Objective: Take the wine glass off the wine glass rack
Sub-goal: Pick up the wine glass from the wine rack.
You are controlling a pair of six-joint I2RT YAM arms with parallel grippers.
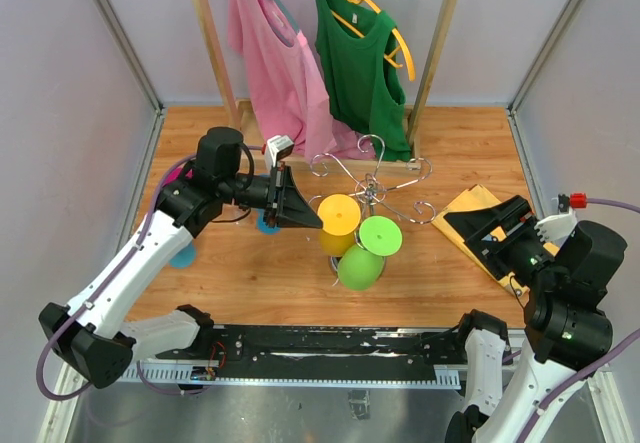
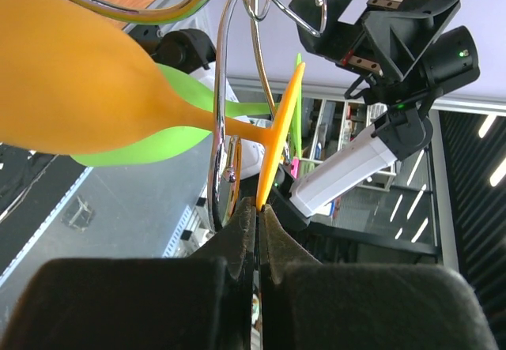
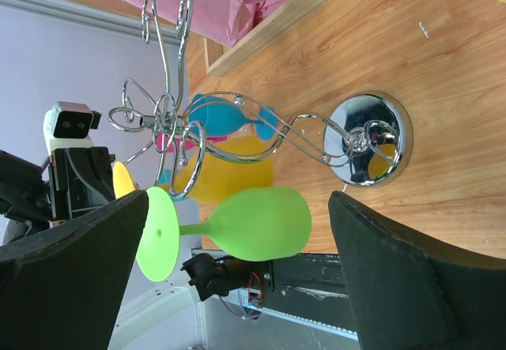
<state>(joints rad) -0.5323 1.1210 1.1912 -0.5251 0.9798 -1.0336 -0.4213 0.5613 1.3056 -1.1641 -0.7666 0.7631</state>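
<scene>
Left tool [image 2: 258,208] pinching yellow glass [image 2: 71,81], rack [image 2: 220,129] alongside

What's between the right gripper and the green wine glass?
In the top view, a corner of the yellow envelope under the right gripper, then bare wooden table up to the green wine glass. Right wrist view shows it unblocked.

back: wooden clothes rail [image 1: 205,33] standing at the far edge of the counter [image 1: 250,273] | hanging on it: pink shirt [image 1: 275,63] left, green tank top [image 1: 362,63] right on a yellow hanger [image 1: 390,33], pretty much touching | right side: yellow envelope [image 1: 470,211] lying flat
</scene>
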